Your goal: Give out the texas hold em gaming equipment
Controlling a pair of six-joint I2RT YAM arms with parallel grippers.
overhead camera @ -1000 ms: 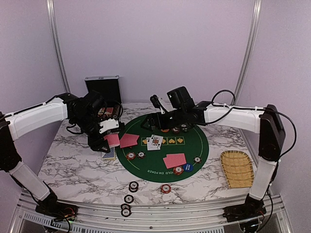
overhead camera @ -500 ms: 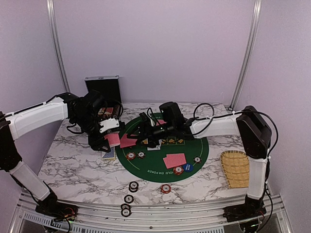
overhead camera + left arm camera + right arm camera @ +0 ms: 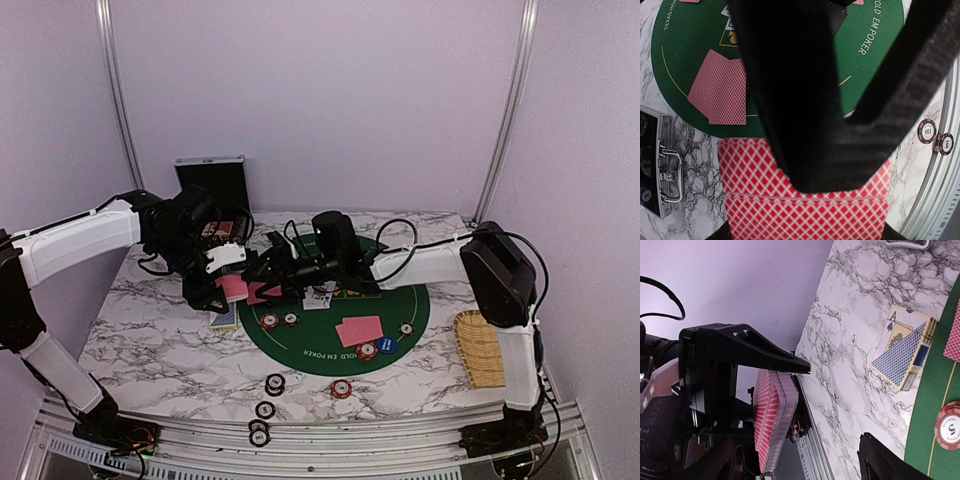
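Note:
My left gripper (image 3: 228, 290) is shut on a deck of red-backed playing cards (image 3: 805, 210) held above the mat's left edge. My right gripper (image 3: 262, 280) is open and nearing the deck (image 3: 772, 425). Both fingers are still short of the top card. Two face-down cards (image 3: 360, 330) and face-up cards (image 3: 318, 295) lie on the green poker mat (image 3: 420, 300). More face-down cards (image 3: 720, 92) lie at the mat's left. Poker chips (image 3: 270, 321) and a blue button disc (image 3: 387, 344) sit on the mat.
Several loose chips (image 3: 275, 383) lie on the marble near the front edge. A card box (image 3: 902, 352) rests under the left gripper. The black case (image 3: 211, 180) stands at the back left. The bamboo tray (image 3: 483, 350) is at the right, behind the right arm.
My right arm has swung left across the mat from its far side toward the deck. Its jaws have narrowed slightly. The left arm and deck have stayed still.

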